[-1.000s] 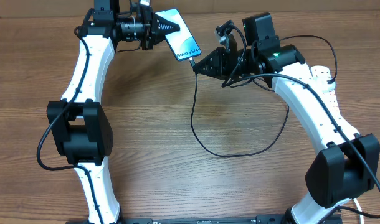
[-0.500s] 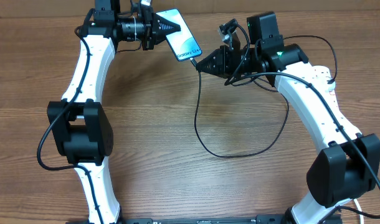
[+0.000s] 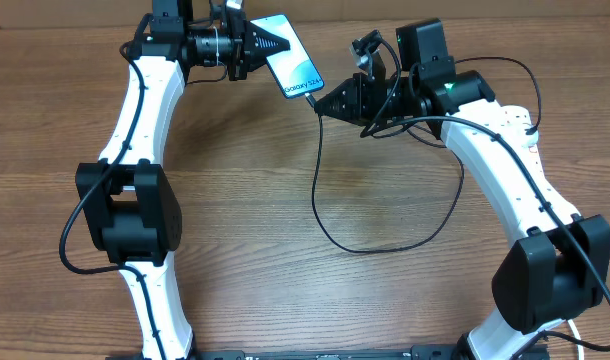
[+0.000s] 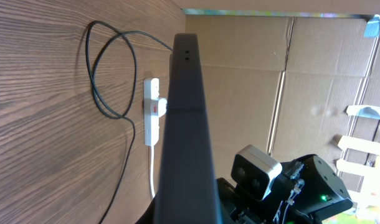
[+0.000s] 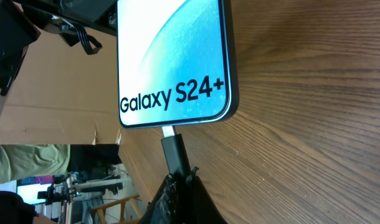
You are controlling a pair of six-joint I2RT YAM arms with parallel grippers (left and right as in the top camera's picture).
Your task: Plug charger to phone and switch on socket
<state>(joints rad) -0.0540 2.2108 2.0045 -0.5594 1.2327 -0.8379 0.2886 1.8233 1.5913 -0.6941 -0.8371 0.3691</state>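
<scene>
Phone (image 3: 293, 62) is at the far edge of the tabletop (image 3: 235, 210), angled, screen lit with the "Galaxy S24+" text. It looks lifted or propped rather than flat, and the left wrist view sees it only as a dark edge-on bar. Left end effector (image 3: 270, 45) is clenched on the phone's upper end, bracing it.

Charger (image 5: 175, 149) – the black connector is right at the phone's bottom edge, lined up with the port. A short silver bit of the tip shows between connector body and phone, so I judge it started but not fully seated. Right end effector (image 3: 322, 103) is clamped on the connector just behind the tip. The cable (image 3: 320, 190) drops from there, sweeps a big loop across the middle of the tabletop and runs back toward the right side.

Socket (image 4: 151, 112) – the white strip lies on the tabletop at the far right, well apart from the phone and partly hidden under the right arm from overhead. A red-marked switch is visible; on or off, can't tell. Whether the plug end is already in it, can't tell.

Step in hand: plugging the charger into the phone, near the end.
Next move calls for:
- a short straight push along the port axis while the left holds firm
- release of the connector
- one arm going to the socket switch
</scene>
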